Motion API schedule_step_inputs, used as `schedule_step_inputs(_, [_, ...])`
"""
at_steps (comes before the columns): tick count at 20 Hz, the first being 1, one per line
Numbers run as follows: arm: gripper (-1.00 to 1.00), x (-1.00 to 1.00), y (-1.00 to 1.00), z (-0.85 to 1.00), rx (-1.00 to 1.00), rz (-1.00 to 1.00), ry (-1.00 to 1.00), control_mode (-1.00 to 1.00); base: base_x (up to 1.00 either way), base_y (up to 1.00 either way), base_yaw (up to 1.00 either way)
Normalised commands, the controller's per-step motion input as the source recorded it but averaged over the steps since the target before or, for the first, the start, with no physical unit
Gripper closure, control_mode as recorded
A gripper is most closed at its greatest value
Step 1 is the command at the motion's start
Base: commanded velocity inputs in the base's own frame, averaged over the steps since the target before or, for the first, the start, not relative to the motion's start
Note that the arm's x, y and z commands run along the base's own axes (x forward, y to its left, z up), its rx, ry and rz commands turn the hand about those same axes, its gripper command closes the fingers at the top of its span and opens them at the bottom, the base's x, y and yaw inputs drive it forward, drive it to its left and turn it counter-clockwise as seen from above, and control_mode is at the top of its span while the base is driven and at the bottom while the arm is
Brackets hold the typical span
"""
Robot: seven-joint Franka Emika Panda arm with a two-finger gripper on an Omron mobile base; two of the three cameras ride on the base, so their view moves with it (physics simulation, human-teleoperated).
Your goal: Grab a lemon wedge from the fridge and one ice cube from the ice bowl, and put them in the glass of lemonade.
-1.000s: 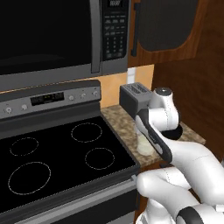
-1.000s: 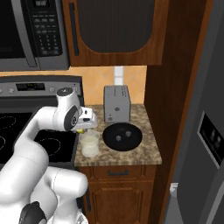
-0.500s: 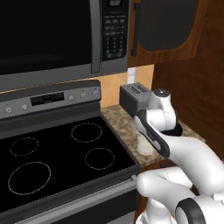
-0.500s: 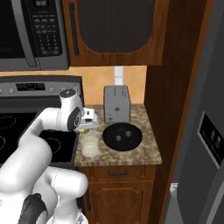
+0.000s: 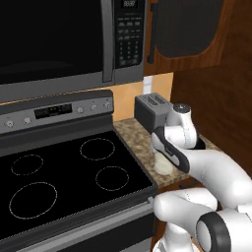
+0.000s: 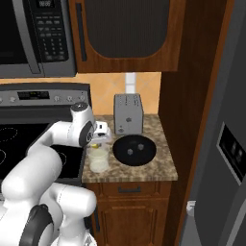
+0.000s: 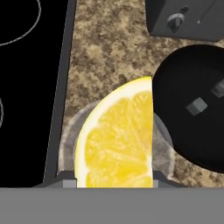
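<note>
I am looking at a narrow strip of speckled granite counter [image 6: 161, 161], wedged between a black glass-top stove [image 5: 69, 182] on its left and a tall wood panel [image 6: 192, 96] on its right, with the grey steel fridge [image 6: 226, 158] beyond that panel. A microwave [image 5: 64, 39] hangs over the stove and a dark-fronted wall cabinet [image 6: 125, 33] over the counter. A silver toaster [image 6: 128, 114] stands at the back against the orange wall.

The gripper [image 6: 99, 140] hangs low over the glass of lemonade [image 6: 99, 160], which stands near the counter's front left corner, just beside the stove edge. My hand camera shows the lemon wedge [image 7: 118, 140] clamped between the fingers, cut face toward the lens, directly above the rim of the glass [image 7: 70, 144]. The ice bowl [image 6: 134, 150] sits just right of the glass, close but apart, holding two small grey cubes [image 7: 196, 106].

Open granite shows behind the glass up to the toaster and along the front edge past the bowl; the wood panel closes the right side.
</note>
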Motion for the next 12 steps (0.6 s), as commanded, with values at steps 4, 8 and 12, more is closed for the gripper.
schedule_step_inputs(4, [1.00,0.01,0.01,-0.10,0.00,0.00,0.00,-1.00,0.00,0.00,0.00])
schedule_step_inputs(8, [1.00,0.00,0.00,-0.33,0.00,0.00,0.00,-1.00,0.00,0.00,0.00])
schedule_step_inputs(12, [-1.00,0.00,0.00,0.00,0.00,0.00,0.00,-1.00,0.00,0.00,0.00])
